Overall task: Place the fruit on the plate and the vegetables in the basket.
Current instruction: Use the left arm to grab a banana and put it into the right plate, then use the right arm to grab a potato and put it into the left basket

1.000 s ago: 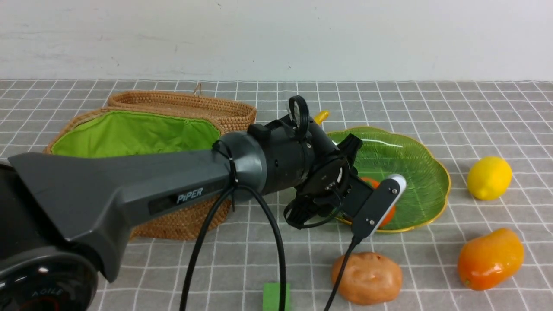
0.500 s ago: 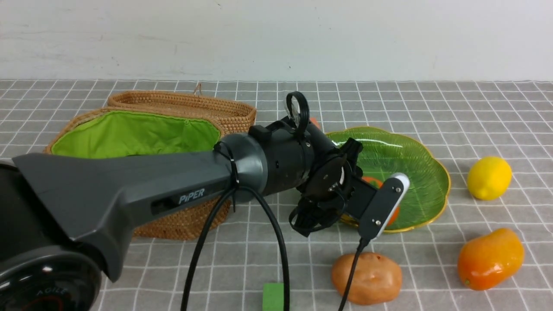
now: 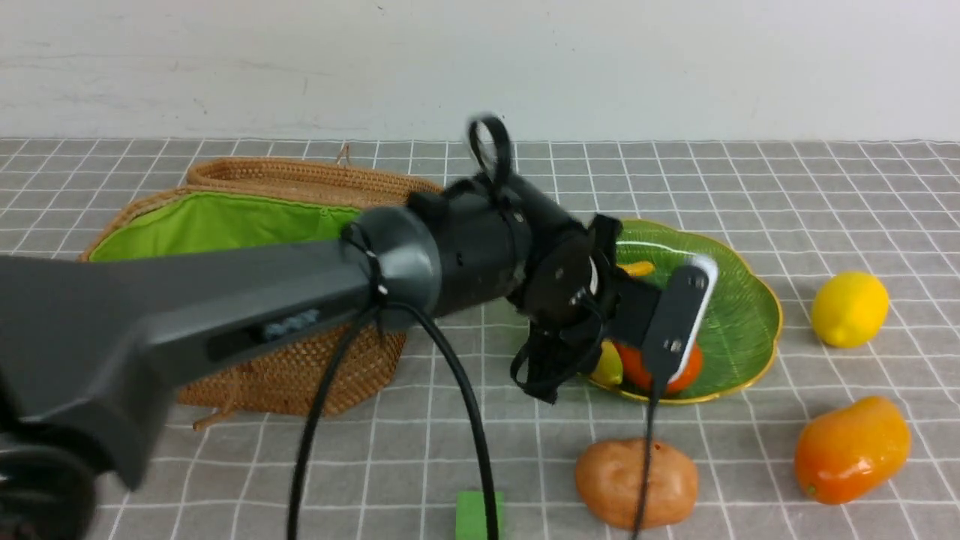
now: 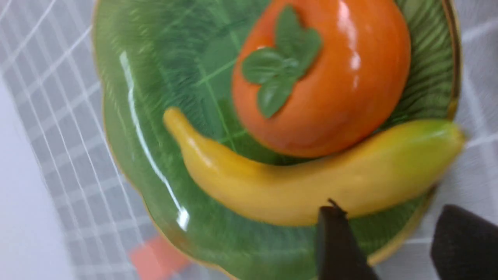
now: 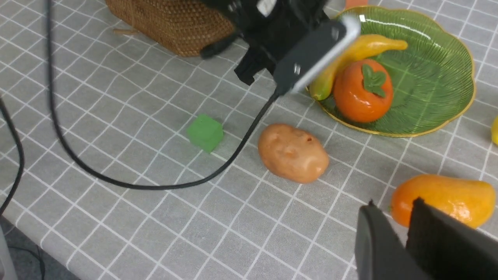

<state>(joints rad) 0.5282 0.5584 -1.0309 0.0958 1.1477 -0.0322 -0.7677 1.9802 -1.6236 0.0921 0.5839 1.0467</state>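
Note:
The yellow banana (image 4: 295,190) and the orange persimmon (image 4: 334,89) lie side by side on the green plate (image 4: 163,58). My left gripper (image 4: 389,217) hangs open just above the plate's near rim, nothing between its fingers. On the cloth to the right sit the lemon (image 3: 849,309) and the mango (image 3: 851,448). The tan potato (image 3: 607,480) lies in front of the plate. The wicker basket (image 3: 247,225) stands open on the left, its inside mostly hidden by my arm. My right gripper (image 5: 393,208) hovers high above the table, its jaws a narrow gap apart and empty.
A small green cube (image 3: 471,516) sits near the front edge, left of the potato. A small orange cube (image 5: 356,3) lies behind the plate. The left wrist's black cable (image 5: 233,155) trails across the cloth between the green cube and the potato.
The banana, held up behind the left wrist a second ago, now lies on the plate beside the persimmon. The left gripper has let go and the wrist has risen.

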